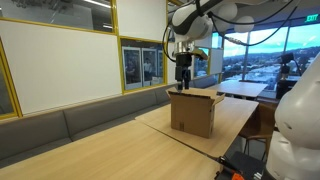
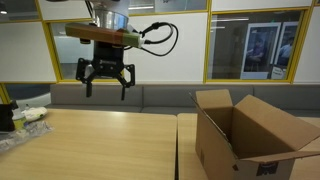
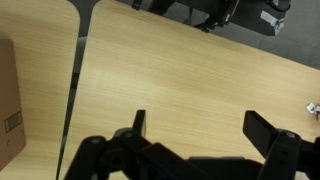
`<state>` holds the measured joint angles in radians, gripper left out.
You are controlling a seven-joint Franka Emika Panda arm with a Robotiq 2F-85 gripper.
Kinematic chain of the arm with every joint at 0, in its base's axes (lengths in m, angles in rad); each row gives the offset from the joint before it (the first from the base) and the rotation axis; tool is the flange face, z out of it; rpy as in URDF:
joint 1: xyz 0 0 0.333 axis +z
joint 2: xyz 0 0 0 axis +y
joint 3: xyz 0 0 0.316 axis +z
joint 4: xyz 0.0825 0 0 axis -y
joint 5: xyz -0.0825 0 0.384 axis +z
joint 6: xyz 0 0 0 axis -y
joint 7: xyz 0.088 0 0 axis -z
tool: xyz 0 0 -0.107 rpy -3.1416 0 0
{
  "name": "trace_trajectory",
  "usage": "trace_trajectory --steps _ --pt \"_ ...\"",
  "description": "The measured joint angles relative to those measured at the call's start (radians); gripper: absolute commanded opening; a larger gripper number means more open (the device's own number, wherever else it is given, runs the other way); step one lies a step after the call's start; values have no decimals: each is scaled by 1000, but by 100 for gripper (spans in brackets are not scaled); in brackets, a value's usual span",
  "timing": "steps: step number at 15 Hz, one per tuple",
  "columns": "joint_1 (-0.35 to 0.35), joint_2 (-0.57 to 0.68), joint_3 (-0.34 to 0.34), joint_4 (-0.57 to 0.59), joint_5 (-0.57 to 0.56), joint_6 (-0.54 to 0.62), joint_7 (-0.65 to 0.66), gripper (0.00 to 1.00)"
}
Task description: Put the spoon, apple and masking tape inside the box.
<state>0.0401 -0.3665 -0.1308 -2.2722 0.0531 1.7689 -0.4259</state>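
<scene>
The brown cardboard box (image 2: 248,135) stands on the light wooden table with its top flaps open; it also shows in an exterior view (image 1: 193,110) and as a sliver at the left edge of the wrist view (image 3: 10,105). My gripper (image 2: 106,84) hangs high above the table, well to the side of the box, open and empty. In the wrist view its two fingers (image 3: 200,125) are spread wide over bare wood. The spoon, apple and masking tape are out of view.
The table (image 2: 90,145) is made of joined tops with a seam. Crumpled plastic and a dark item (image 2: 20,122) lie at its far edge. A grey bench (image 1: 70,125) runs along the wall. Glass partitions stand behind.
</scene>
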Motion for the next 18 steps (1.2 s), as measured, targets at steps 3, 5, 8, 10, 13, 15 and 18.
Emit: trace_trajectory --steps 3,5,8,10,13,15,18 --pt "7 -17 36 0 0 -14 1 100" --pt "15 -24 57 -1 0 -19 4 100" --pt "30 -31 82 -1 0 -23 10 100" --pt "37 -33 94 -1 0 -26 14 100" --pt "42 -33 106 -2 0 -31 18 100" --pt "43 -32 109 -4 0 -32 20 100" --pt "43 -26 108 -5 0 -32 20 100"
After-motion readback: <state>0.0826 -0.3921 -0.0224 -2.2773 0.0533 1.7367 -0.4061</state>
